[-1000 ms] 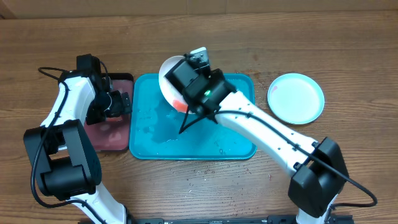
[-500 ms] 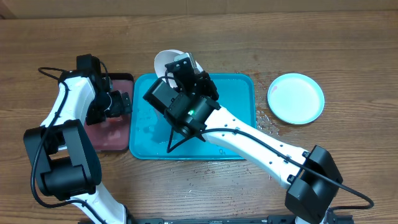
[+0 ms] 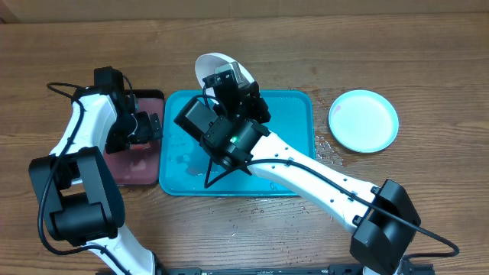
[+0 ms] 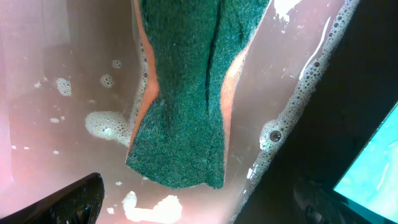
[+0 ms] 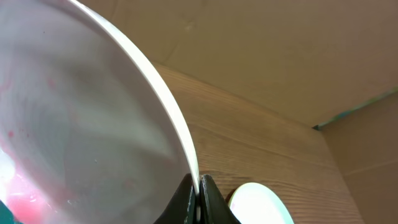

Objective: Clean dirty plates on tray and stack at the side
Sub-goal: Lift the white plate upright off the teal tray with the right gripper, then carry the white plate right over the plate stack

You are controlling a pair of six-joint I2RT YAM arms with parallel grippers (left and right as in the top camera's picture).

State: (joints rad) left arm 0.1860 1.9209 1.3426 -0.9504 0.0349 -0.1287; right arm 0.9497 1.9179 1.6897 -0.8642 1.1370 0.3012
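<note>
White plate has swung over in the last second. It's tipped up on edge now, sticking out past the right gripper, which is clamped on its rim with the teal tray below it. To me that looks like it's being tipped to drain into the tray. There are pink smears on its face near the fingers, so it's not clean yet. Left gripper hasn't budged, jaws spread, sponge lying just ahead of it in suds. Blue plate sits well off to the right gripper's right.
</note>
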